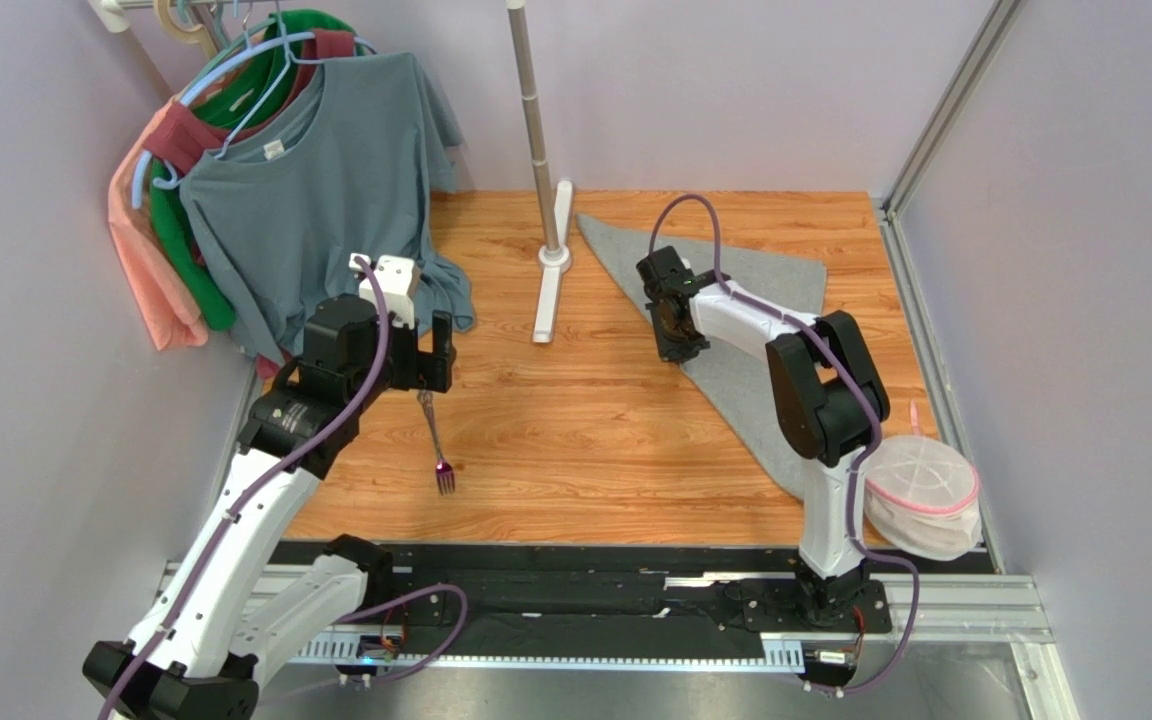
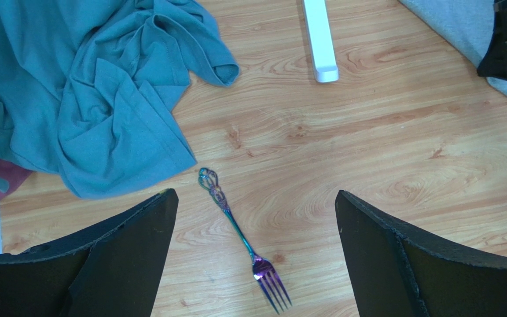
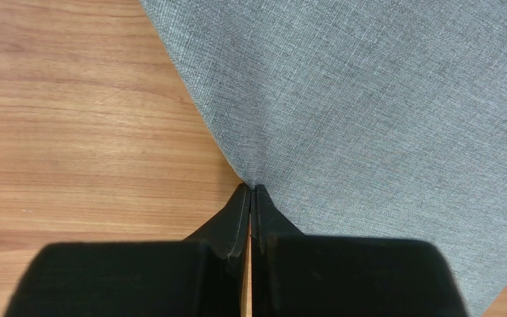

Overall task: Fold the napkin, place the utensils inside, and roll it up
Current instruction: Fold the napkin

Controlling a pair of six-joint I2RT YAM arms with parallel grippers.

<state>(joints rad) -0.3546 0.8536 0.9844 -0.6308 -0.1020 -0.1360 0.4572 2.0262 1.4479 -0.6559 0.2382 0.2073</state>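
One mesh basket [image 1: 920, 528] (contents unclear), right jaws pinching napkin [image 3: 382, 99]

We see the left gripper [image 2: 255, 201] wide open, its fingers [image 2: 137, 244] spread far apart, pointing more forward than down and hovering. The left arm [image 1: 259, 495] reaches forward from its base. The right gripper [image 3: 252, 193] is pinched closed on the napkin [image 3: 382, 99] edge right at its tips. The right arm [image 1: 823, 398] has its elbow up and its forearm angled left.
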